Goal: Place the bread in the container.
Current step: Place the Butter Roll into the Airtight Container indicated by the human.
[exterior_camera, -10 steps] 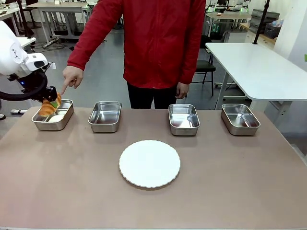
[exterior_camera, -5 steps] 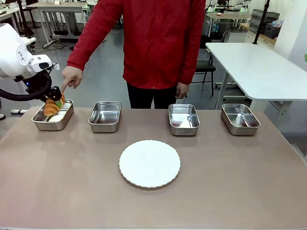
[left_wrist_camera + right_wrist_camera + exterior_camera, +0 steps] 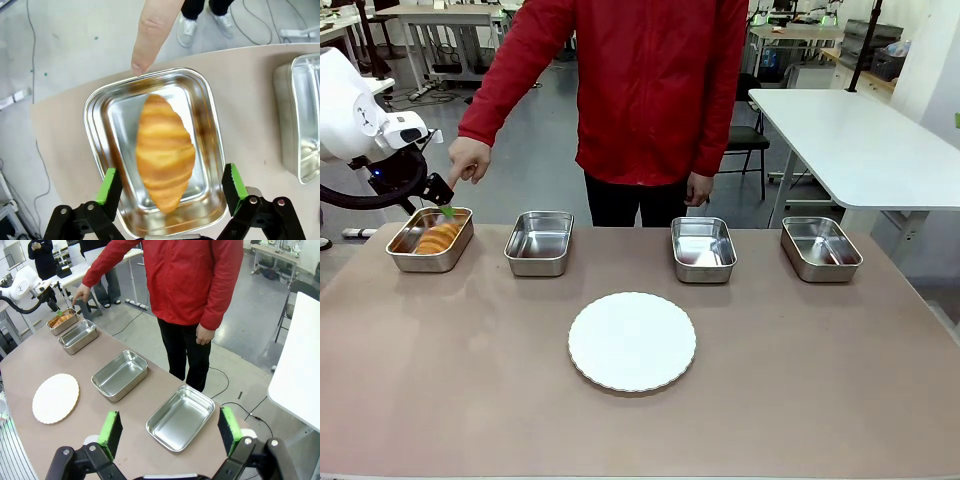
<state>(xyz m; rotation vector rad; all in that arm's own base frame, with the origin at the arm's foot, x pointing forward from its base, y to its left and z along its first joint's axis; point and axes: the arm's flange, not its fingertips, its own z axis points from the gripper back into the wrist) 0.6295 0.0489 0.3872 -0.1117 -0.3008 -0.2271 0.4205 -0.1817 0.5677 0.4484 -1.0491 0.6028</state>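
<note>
Since half a second back, the bread (image 3: 438,238) has left your left pincer (image 3: 441,200) and now lies in the container (image 3: 405,255), the steel pan at the far left corner of the table (image 3: 800,380). Your left pincer has released it: in the left wrist view the green pads (image 3: 108,185) stand wide apart on either side of the pan's near end, with the croissant lying lengthwise between them down on the pan floor, touching neither. From the front you can see the left arm bent in from the table's left edge, its pincer hanging just above the far rim of that pan and tipped down toward it. The person's hand (image 3: 469,160) reaches down with the arm outstretched, one finger (image 3: 150,30) pointing at the pan's far rim, close beside your pincer. Three more pans (image 3: 539,243) sit in a row along the far edge, and a white plate (image 3: 632,341) rests at the middle of the table. Your right pincer (image 3: 170,432) is spread open too, holding nothing, poised high over the table's right end
</note>
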